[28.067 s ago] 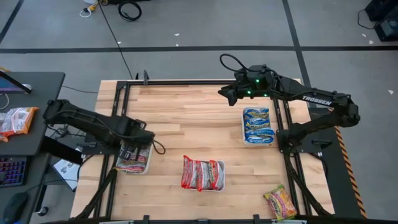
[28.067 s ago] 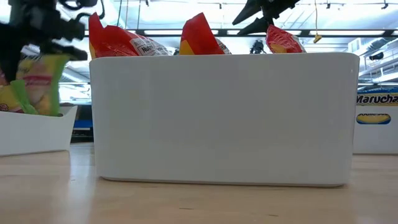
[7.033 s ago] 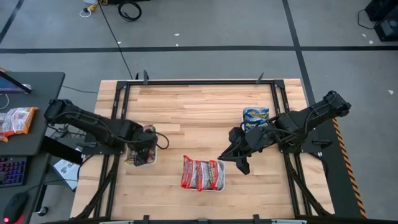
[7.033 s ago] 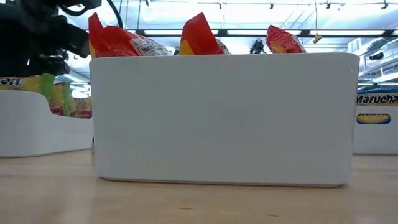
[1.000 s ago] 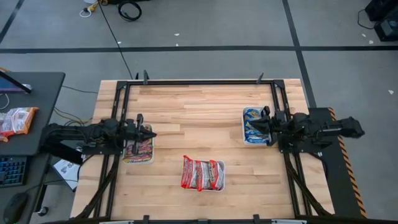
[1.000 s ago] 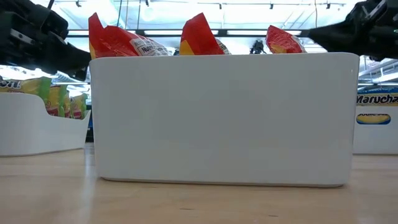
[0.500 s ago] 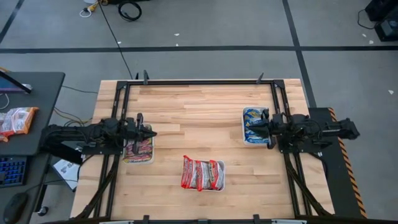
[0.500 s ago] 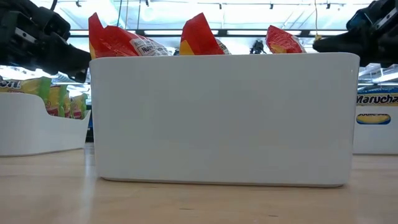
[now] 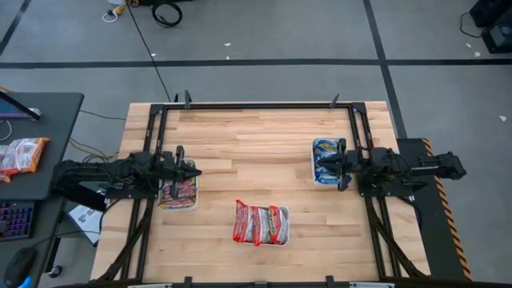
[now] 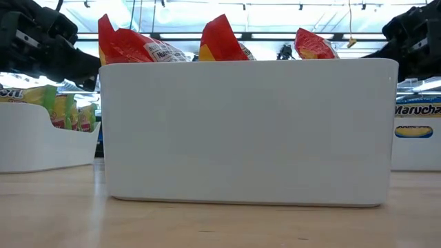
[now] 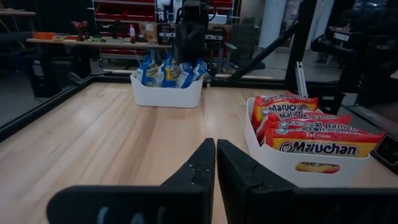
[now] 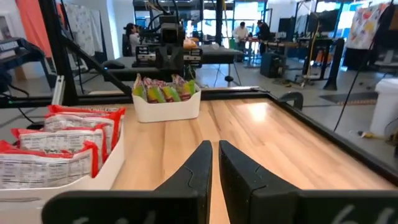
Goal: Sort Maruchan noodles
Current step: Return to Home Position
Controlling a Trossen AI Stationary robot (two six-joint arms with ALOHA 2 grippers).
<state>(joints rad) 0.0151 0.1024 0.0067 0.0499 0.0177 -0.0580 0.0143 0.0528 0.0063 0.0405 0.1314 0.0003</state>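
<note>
Looking down on a light wooden tabletop (image 9: 256, 136) framed in black rails, with three white bins of Maruchan noodle packets and a dark robot arm folded low at each side.

The left bin (image 9: 178, 207) sits close to the tabletop's left edge and holds the green-and-yellow packets (image 12: 163, 93), standing upright in a row. The left gripper (image 9: 190, 170) hangs above this bin's far end, pointing toward the middle of the tabletop. Its two fingers are pressed almost together, with only a hairline gap, and hold nothing.

The right bin (image 9: 330, 183) sits close to the right edge, directly across from the left one. It holds the blue-and-yellow packets (image 11: 166, 71), also on edge. The right gripper (image 9: 339, 164) hangs over the inner half of this bin, pointing toward the left arm. Its fingers are likewise drawn together and empty.

The middle bin (image 10: 248, 131) stands between the two arms, near the tabletop edge where the table-height camera sits. It holds the red packets (image 9: 260, 222), packed side by side, their crinkled tops poking above the bin's wall.

All packets on the tabletop lie inside bins, one colour to each. Neither gripper touches a packet or a bin.
</note>
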